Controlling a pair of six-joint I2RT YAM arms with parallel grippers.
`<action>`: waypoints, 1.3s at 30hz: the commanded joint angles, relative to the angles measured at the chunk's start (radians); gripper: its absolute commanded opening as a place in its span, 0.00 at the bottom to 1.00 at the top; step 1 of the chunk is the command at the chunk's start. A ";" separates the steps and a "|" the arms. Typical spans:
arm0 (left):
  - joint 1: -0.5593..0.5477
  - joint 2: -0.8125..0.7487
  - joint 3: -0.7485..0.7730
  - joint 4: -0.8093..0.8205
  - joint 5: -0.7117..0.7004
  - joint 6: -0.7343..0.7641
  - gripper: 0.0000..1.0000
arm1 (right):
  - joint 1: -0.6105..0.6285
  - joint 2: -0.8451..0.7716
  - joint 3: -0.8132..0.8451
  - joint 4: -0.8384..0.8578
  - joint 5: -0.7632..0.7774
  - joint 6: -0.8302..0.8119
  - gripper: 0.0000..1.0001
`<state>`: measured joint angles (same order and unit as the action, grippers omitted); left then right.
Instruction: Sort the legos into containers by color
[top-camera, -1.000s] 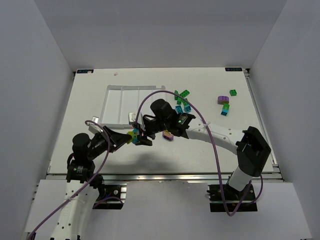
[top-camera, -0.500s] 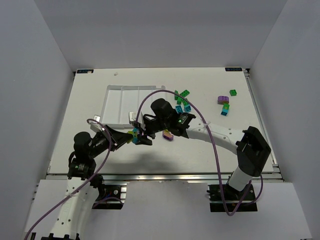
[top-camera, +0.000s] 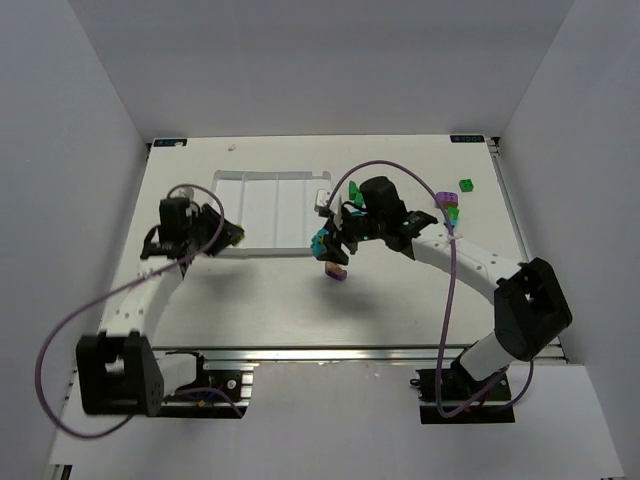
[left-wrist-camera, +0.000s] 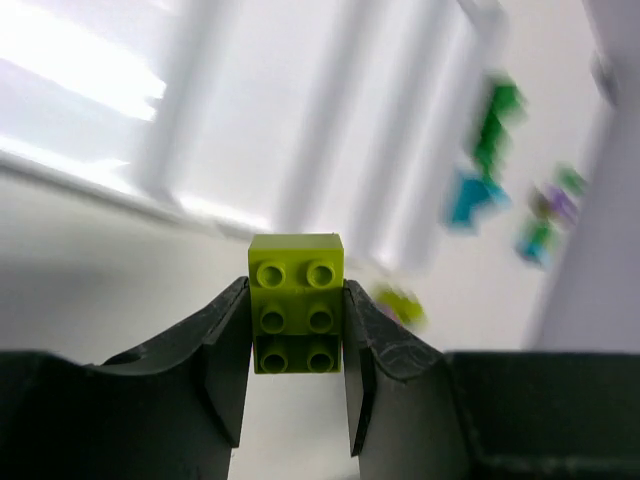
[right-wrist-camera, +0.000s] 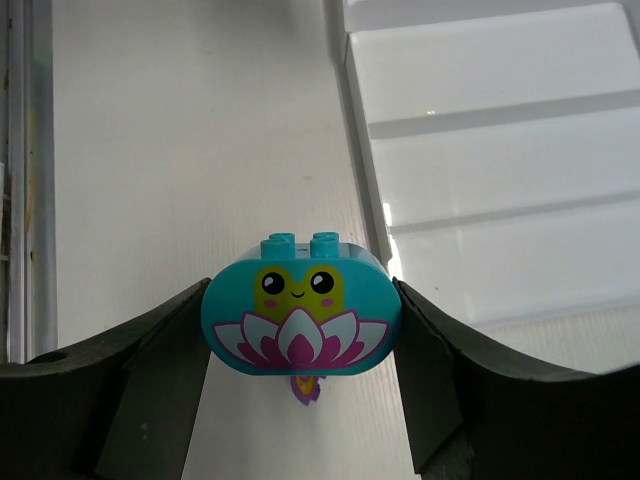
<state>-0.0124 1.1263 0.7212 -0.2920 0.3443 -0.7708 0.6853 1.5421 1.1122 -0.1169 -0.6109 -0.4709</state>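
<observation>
The white tray (top-camera: 262, 205) lies flat on the tabletop (top-camera: 400, 300), its four long compartments parted by raised ridges; a yellow-green brick (left-wrist-camera: 296, 302), six studs showing, sits clamped in the left gripper (left-wrist-camera: 296, 335) at the tray's near left corner; a rounded teal brick (right-wrist-camera: 300, 318), printed with a smiling face and lotus, is pinched in the right gripper (right-wrist-camera: 300, 345) just beside the tray's near right corner; a purple brick (top-camera: 336, 273) lies near it; a green brick (top-camera: 466, 184) and a purple-and-green cluster (top-camera: 449, 207) lie well to the right.

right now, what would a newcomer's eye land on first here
The teal brick printed with a smiling face and lotus petals, clamped between the right fingers just off the white tray. Then the yellow-green brick pinched in the left fingers at the tray's other side.
</observation>
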 joint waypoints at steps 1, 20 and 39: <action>0.068 0.226 0.260 -0.139 -0.385 0.160 0.00 | -0.027 -0.066 -0.026 -0.024 -0.006 -0.005 0.00; 0.069 0.642 0.575 -0.115 -0.384 0.255 0.07 | -0.038 -0.022 0.023 -0.078 0.000 -0.032 0.00; 0.029 0.691 0.718 -0.182 -0.407 0.324 0.77 | -0.038 0.015 0.066 -0.098 0.003 -0.043 0.00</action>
<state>0.0139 1.8591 1.3796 -0.4538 -0.0532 -0.4641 0.6498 1.5570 1.1393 -0.2111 -0.6048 -0.5007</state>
